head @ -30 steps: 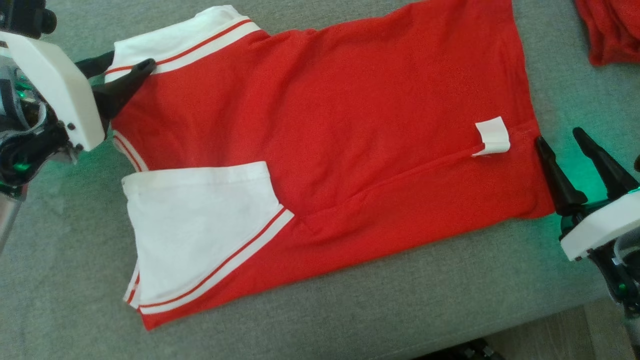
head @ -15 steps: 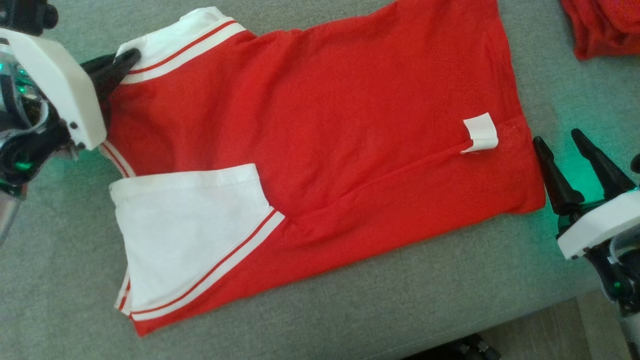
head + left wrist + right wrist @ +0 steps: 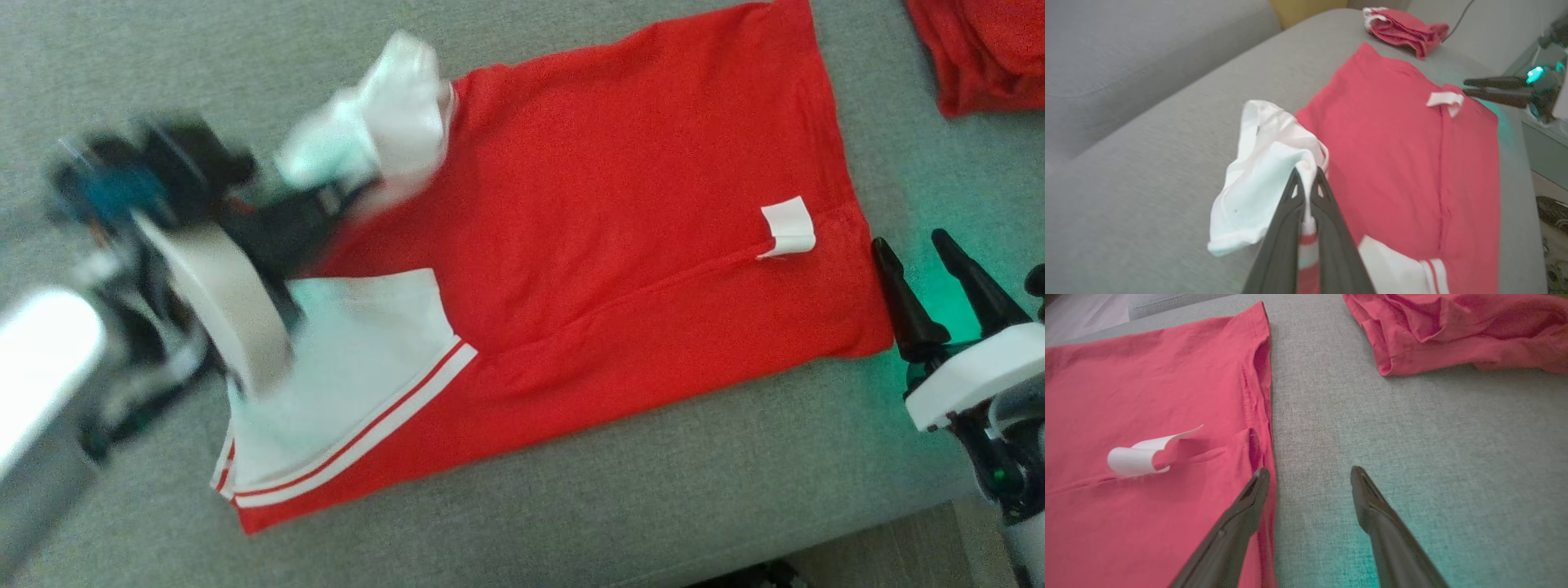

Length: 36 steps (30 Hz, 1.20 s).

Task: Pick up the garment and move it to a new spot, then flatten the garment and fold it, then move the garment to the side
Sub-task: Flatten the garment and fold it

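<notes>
Curled white tag (image 3: 789,226) at a seam near the hem of the garment (image 3: 620,204); any lettering on it too small to read.

Left hand (image 3: 1306,173) pressed together, pinching the cuff of one white sleeve (image 3: 1265,183), with a strip of red-and-white trim caught between the fingers (image 3: 1280,245). Sleeve bunched and held up off the sofa (image 3: 571,506), drooping to one side of the hand. Left hand motion-blurred in the head view, over the sleeve end of the garment.

Right hand (image 3: 1309,473) spread wide, holding nothing, just beside the hem. One fingertip at the hem's edge, contact impossible to tell; the other over bare grey upholstery, with a green glow on the cushion below.

Garment: a red shirt with white sleeves edged in red and white stripes, spread mostly flat across the sofa seat. Hem toward the right end, close to the front edge. Long crease from the tag toward the second sleeve (image 3: 351,343), itself flat on top of the red body.

Crumpled red cloth (image 3: 980,49) well apart from the hem, toward the seat's far right corner.
</notes>
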{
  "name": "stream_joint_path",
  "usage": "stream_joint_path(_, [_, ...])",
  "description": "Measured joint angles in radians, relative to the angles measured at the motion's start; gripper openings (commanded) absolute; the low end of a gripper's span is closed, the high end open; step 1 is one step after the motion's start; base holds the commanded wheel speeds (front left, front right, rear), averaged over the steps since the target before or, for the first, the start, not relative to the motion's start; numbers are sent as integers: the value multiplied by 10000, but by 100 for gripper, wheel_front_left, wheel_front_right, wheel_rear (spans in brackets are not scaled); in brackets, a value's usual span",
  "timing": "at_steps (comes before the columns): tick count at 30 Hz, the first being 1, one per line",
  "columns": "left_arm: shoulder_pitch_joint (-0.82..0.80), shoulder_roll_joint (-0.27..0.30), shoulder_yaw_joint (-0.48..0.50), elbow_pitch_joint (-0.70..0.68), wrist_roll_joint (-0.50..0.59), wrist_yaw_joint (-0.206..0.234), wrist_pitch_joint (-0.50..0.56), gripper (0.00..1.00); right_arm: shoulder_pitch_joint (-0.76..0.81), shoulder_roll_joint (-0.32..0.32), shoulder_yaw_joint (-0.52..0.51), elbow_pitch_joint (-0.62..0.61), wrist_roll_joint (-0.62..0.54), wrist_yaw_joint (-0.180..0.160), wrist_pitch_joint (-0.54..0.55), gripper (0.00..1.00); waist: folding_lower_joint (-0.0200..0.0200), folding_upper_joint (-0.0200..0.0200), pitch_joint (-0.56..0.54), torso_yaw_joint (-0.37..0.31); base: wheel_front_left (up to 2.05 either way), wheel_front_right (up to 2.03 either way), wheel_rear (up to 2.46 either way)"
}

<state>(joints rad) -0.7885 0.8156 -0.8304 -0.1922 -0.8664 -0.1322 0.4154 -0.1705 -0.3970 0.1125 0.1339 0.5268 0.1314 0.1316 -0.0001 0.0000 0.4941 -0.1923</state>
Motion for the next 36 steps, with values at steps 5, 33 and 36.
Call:
stream_joint_path(5, [1309, -130, -934, -403, 1154, 153, -805, 100, 26, 56, -128, 36, 0, 0, 0, 100, 0, 0, -118, 172, 0, 0, 0])
stream_joint_path(33, [2225, -309, -299, -282, 1662, 1758, -2403, 100, 420, 230, -345, -105, -31, 0, 104, 100, 1, 0, -300, 582, 0, 0, 0])
stream_joint_path(36, [2092, -385, -399, 391, 1638, 1561, -2314, 100, 405, 316, -224, -33, -23, 0, 84, 100, 1, 0, -246, 461, 0, 0, 0])
